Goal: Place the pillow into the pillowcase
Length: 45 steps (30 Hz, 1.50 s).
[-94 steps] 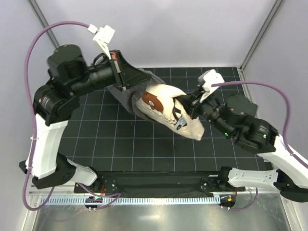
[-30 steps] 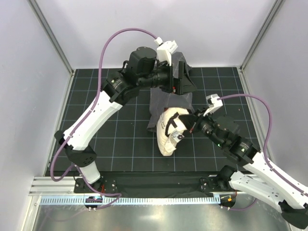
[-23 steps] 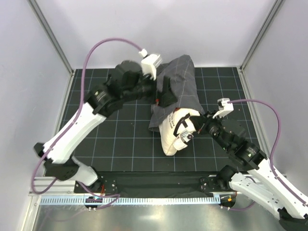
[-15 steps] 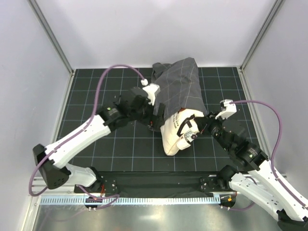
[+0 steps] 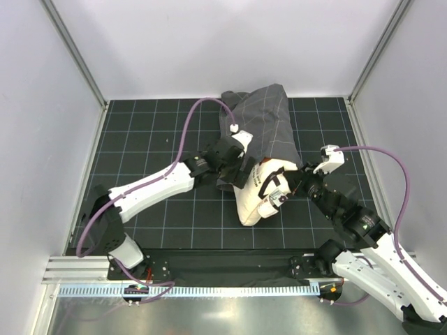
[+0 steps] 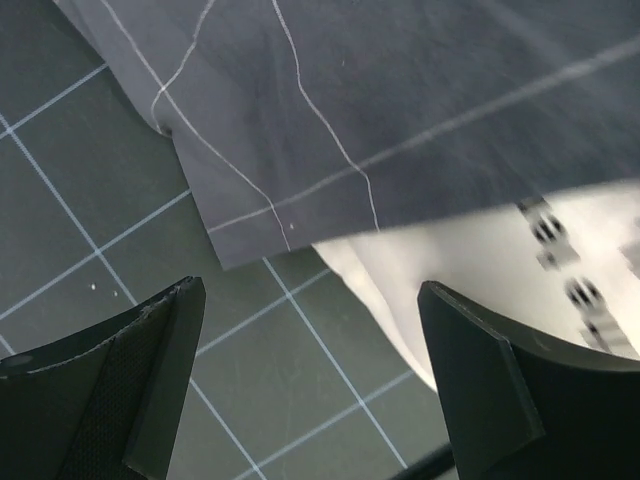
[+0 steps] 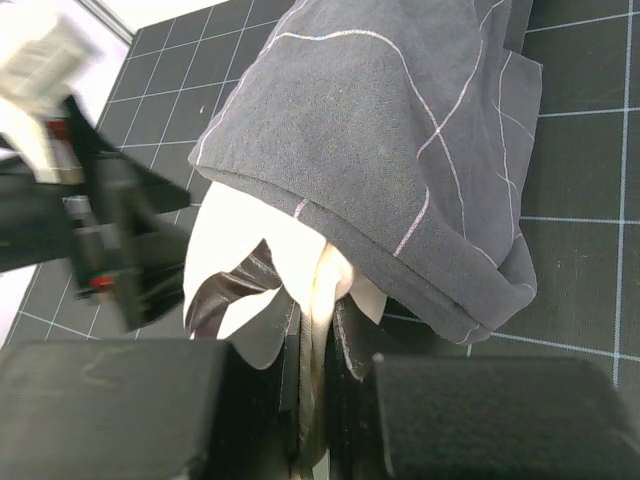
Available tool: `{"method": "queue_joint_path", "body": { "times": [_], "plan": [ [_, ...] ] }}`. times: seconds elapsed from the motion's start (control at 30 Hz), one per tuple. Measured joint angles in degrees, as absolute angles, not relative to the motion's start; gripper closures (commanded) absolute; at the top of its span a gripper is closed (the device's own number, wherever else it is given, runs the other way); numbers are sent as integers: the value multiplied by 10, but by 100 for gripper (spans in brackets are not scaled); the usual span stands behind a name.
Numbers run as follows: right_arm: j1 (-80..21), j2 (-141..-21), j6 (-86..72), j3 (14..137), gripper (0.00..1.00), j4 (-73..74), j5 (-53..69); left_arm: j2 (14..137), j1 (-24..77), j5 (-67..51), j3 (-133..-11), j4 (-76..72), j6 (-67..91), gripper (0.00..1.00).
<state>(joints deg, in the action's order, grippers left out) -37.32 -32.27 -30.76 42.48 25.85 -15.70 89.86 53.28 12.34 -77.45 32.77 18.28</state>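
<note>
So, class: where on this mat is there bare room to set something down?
Bare mat: far-left corner beside the pillowcase; far-right corner beyond the right arm; near patch between left arm and pillow. Crowded: centre, where left gripper and right gripper meet the pillow.

Black mat point(image 5: 140, 125) with a pale grid, plain pale walls point(image 5: 230, 42), grey corner posts point(image 5: 73, 52), even light.
</note>
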Motion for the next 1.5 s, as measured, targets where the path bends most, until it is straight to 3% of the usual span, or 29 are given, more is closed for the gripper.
{"method": "queue_joint_path", "body": {
  "times": [0.17, 0.37, 0.4, 0.47, 0.5, 0.6, 0.77, 0.87, 1.07, 1.27, 1.43, 1.47, 1.5],
  "plan": [
    [-372, -326, -304, 425, 96, 264, -157, 959, 532, 126, -788, 301, 164, 16],
    [-369, -330, -303, 428, 96, 275, -159, 1016, 531, 142, -837, 288, 144, 49],
    [-369, -330, -303, 429, 96, 276, -160, 1026, 530, 151, -848, 285, 142, 60],
    [-369, -330, -303, 429, 96, 276, -160, 1044, 526, 160, -869, 279, 139, 72],
    [-369, -330, -303, 429, 96, 277, -161, 1051, 522, 163, -878, 276, 137, 87],
    [-369, -328, -304, 429, 96, 281, -163, 1060, 512, 173, -891, 268, 130, 100],
    [-369, -325, -304, 429, 95, 289, -177, 1059, 507, 196, -895, 269, 130, 100],
    [-366, -325, -307, 428, 84, 292, -184, 1058, 508, 186, -931, 332, 147, 100],
    [-321, -339, -323, 409, 96, 278, -161, 1020, 516, 114, -1048, 440, 188, 100],
    [-191, -404, -364, 373, 96, 237, -44, 946, 530, 30, -1050, 499, 217, 100],
    [-161, -475, -382, 371, 96, 188, 18, 909, 531, -30, -1050, 535, 234, 100],
    [-161, -487, -381, 373, 93, 181, 28, 903, 532, -37, -1050, 542, 236, 100],
    [-161, -498, -381, 374, 84, 176, 38, 897, 532, -44, -1050, 550, 237, 100]
  ]
}}
